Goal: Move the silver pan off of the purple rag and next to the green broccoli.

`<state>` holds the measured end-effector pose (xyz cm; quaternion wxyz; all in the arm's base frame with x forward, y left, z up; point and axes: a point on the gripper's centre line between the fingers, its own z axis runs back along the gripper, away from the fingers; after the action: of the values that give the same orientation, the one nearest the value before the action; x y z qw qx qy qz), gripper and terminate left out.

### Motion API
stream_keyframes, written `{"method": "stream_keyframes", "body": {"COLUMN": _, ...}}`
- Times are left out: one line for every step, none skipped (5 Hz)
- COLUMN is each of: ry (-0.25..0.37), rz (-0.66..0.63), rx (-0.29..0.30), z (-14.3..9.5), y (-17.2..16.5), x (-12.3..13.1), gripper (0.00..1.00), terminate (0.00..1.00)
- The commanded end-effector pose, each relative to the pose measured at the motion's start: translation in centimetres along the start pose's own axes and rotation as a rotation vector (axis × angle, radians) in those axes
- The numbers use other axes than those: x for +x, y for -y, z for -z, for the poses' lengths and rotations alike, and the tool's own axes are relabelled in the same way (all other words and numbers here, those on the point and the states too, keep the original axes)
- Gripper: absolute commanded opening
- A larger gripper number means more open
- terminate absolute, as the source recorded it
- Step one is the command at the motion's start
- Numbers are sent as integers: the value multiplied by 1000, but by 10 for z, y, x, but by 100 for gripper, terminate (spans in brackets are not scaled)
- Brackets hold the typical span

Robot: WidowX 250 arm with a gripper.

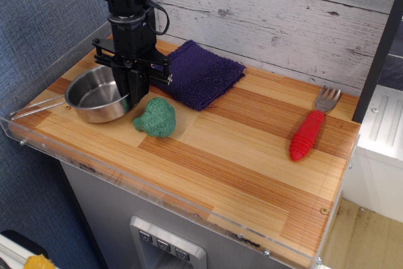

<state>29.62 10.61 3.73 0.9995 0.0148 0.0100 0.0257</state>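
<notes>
Silver pan [96,94] sits on the wood table [239,155], just beside the green broccoli [156,118]. Gripper [135,94] is clamped on its rim. Purple rag [196,72] lies behind them.

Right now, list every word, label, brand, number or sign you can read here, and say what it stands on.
None can be read.
The silver pan, purple rag, green broccoli and red-handled fork carry no print.
The buttons on the panel below the table are too small to read.
</notes>
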Motion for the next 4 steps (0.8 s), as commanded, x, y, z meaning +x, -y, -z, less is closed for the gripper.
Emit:
{"method": "stream_keyframes", "body": {"ry": 148, "rz": -17, "rx": 23, "z": -64, "y": 3, "x": -12, "gripper": 100, "terminate": 0}}
{"method": "stream_keyframes", "body": {"ry": 233, "rz": -77, "rx": 3, "z": -97, "y": -2, "x": -11, "gripper": 100, "terminate": 0}}
{"method": "stream_keyframes", "body": {"ry": 312, "rz": -147, "rx": -56, "z": -126, "y": -7, "x": -9, "gripper": 100, "terminate": 0}}
{"method": "stream_keyframes", "body": {"ry": 311, "rz": -170, "rx": -90, "z": -130, "y": -2, "x": -7, "gripper": 100, "terminate": 0}}
